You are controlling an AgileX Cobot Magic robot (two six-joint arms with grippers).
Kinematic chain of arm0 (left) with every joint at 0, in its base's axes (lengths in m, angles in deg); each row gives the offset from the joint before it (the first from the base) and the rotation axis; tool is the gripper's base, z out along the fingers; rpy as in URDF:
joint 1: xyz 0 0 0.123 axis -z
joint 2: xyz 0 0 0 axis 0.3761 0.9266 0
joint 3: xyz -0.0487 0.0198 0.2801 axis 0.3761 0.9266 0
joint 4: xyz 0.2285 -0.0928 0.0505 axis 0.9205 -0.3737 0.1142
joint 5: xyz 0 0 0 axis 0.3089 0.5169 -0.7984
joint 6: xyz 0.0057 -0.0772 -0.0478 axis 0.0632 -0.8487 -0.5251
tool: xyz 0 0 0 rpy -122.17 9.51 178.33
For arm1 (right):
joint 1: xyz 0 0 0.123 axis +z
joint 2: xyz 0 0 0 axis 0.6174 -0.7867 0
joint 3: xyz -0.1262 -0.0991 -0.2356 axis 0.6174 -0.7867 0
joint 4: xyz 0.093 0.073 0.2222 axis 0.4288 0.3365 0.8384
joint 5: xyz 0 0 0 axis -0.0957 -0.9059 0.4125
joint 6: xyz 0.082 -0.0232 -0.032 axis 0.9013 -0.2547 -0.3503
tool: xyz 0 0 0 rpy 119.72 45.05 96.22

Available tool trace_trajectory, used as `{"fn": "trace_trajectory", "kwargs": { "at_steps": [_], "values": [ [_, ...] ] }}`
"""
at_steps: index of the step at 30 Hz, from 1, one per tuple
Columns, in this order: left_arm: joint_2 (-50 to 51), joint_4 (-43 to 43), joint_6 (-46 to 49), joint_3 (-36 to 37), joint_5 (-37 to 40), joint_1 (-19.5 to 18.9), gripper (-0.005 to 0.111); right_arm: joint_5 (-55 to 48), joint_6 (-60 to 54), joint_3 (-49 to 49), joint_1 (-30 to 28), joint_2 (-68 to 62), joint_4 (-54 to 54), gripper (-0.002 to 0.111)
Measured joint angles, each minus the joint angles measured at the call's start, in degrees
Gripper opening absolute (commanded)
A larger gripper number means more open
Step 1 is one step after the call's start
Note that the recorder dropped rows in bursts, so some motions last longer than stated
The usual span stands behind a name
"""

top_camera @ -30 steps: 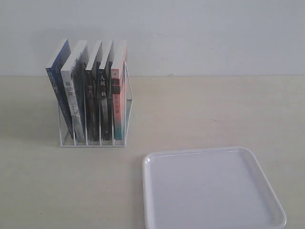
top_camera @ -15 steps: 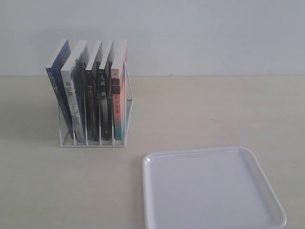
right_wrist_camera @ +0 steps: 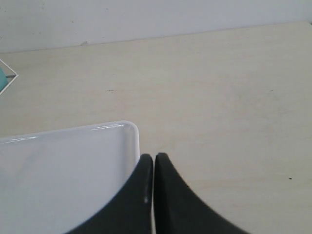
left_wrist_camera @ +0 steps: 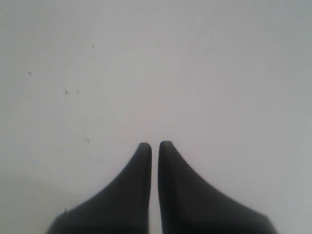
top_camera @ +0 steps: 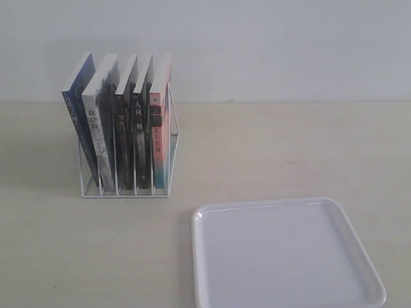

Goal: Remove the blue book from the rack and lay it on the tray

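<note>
blue book [top_camera: 78, 122] stood near-upright, spine out, in rack's [top_camera: 126, 196] far-left slot; left end effector [left_wrist_camera: 155, 146] prob nearer than right end effector [right_wrist_camera: 154, 158]; both pressed together, empty.

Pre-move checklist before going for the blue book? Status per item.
1. Blue book standing in the rack, end slot on the left: ok.
2. Tray has nothing on it: ok.
3. Left gripper open for a grasp: not ok, shut.
4. Right gripper open: not ok, shut, beside the tray's corner.
5. Left gripper lined up on the book: not ok, its camera shows only a plain surface.
</note>
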State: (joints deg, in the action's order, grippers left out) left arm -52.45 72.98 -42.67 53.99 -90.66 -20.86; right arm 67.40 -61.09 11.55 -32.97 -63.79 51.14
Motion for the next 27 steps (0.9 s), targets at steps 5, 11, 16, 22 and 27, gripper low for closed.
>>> {"fn": "trace_trajectory", "kwargs": {
  "at_steps": [5, 11, 16, 22, 27],
  "values": [
    [12.95, 18.70, -15.44, -5.06, -1.97, 0.00, 0.005, 0.00, 0.00, 0.00, 0.00, 0.00, 0.00, 0.000],
    [23.68, 27.34, -20.80, -5.78, -3.08, 0.00, 0.005, 0.00, 0.00, 0.00, 0.00, 0.00, 0.00, 0.000],
    [30.22, 30.63, -22.14, -6.00, 11.06, 0.00, 0.005, 0.00, 0.00, 0.00, 0.00, 0.00, 0.00, 0.000],
    [33.48, 33.62, -22.14, -10.76, 20.88, 1.32, 0.005, 0.00, 0.00, 0.00, 0.00, 0.00, 0.00, 0.000],
    [33.94, 30.72, -16.91, -15.34, 29.39, 7.87, 0.005, 0.00, 0.00, 0.00, 0.00, 0.00, 0.00, 0.000]
  ]
}}
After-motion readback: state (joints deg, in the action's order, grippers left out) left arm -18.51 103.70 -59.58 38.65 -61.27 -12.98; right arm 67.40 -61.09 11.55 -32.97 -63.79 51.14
